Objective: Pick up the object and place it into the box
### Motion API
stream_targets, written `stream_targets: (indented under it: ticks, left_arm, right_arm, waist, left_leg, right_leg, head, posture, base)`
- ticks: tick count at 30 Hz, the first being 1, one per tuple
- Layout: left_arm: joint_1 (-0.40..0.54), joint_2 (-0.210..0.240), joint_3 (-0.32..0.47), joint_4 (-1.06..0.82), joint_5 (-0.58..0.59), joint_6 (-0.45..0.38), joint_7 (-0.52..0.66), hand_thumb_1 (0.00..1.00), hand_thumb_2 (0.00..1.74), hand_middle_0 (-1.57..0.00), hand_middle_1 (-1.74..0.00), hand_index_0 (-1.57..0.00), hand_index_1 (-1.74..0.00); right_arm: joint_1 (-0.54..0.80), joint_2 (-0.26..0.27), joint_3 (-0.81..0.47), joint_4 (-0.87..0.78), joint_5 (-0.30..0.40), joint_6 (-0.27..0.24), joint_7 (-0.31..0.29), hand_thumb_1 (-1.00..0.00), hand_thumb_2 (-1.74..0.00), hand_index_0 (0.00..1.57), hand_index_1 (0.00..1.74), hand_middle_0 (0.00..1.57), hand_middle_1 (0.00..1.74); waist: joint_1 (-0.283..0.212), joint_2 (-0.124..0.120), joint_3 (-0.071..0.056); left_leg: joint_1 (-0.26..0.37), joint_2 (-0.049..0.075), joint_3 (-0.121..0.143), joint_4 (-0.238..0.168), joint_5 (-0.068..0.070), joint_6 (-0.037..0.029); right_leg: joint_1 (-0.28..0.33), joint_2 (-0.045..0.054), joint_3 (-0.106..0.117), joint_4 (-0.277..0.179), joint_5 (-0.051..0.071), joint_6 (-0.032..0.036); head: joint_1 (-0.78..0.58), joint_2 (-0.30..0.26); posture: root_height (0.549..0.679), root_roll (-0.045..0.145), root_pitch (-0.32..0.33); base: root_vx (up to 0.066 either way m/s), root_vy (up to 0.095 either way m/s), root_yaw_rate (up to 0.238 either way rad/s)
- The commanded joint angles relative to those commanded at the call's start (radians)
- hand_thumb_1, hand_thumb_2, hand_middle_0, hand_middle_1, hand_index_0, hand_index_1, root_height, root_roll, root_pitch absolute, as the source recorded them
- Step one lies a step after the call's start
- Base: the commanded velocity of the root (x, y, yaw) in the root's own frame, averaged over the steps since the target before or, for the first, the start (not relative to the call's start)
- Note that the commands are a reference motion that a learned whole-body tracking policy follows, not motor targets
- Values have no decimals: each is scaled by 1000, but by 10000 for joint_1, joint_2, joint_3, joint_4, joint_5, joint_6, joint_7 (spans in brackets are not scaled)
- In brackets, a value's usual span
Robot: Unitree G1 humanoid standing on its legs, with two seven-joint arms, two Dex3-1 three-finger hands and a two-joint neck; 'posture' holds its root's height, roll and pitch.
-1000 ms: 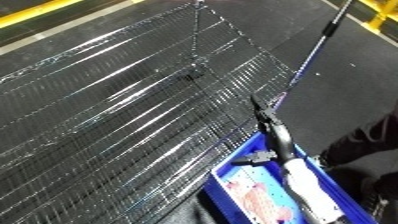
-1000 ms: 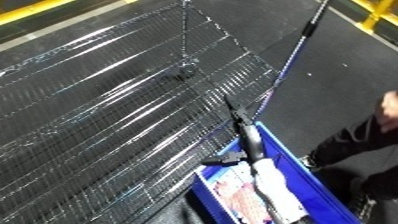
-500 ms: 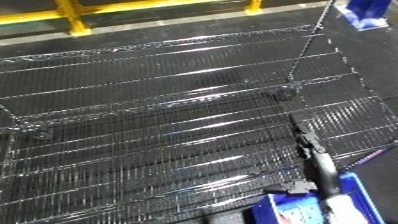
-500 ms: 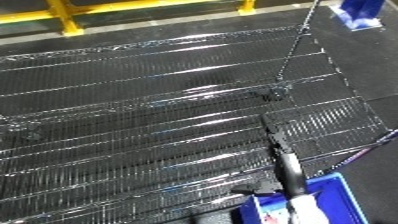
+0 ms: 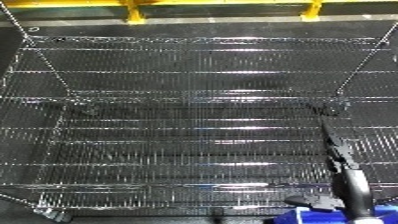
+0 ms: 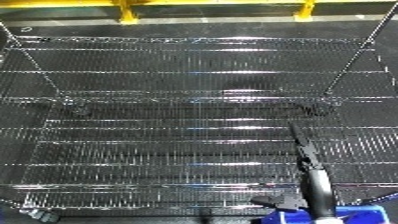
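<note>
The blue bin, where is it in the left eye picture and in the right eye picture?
Left eye view: the blue bin peeks in at the bottom edge, right of centre, in front of the wire shelf.
Right eye view: the bin sits at the bottom edge too, a little nearer the middle.
Shared landmark: the yellow rail along the top of both views.

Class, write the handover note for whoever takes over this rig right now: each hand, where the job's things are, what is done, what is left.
Right hand: reaches over the wire shelf with straight fingers, holding nothing.
Left hand: not in view.
Blue bin: only a corner shows at the bottom edge, below the right forearm.
No object to pick shows on the shelf.
Done: cannot be judged from these views.
Left: find the object, pick it up, put it in the bin.
</note>
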Motion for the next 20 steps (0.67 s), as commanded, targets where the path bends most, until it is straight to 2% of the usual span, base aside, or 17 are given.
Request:
stream_targets:
  ticks: [8, 12, 20]
  left_arm:
    - [11, -34, 81, -100, 93, 2, 9, 1000, 1740, -1570, -1740, -1570, -1740]
    - [-14, -38, 97, -135, 129, 5, 18, 1000, 1740, -1570, -1740, -1570, -1740]
    - [-26, -29, 78, -198, 205, 9, -33, 1000, 1740, -1570, -1740, -1570, -1740]
  right_arm:
    - [104, -6, 10, -120, -159, -2, 26, 0, 0, 0, 0, 0, 0]
    - [143, -11, 5, -166, -280, 20, 32, 0, 0, 0, 0, 0, 0]
    - [159, -122, 31, -180, -622, 84, 50, 0, 0, 0, 0, 0, 0]
  waist:
    - [5, -12, 9]
    - [-8, -3, 23]
    - [-55, 5, 11]
  left_leg:
    - [61, 3, 40, -50, -28, 21]
    - [62, -6, 57, -8, -59, 30]
    - [91, -8, 108, 32, -121, 40]
  right_leg:
    - [-21, -18, 16, -19, -12, 18]
    - [-66, -23, 47, 17, -21, 30]
    - [-119, -58, 104, -26, 25, 48]
  head:
    - [34, -42]
    - [106, 181]
    - [268, -11]
  posture:
    - [642, 46, -187]
    - [641, 46, -187]
    - [641, 46, -186]
  base:
    - [14, 12, -21]
    - [10, 12, -18]
    - [12, 12, -39]
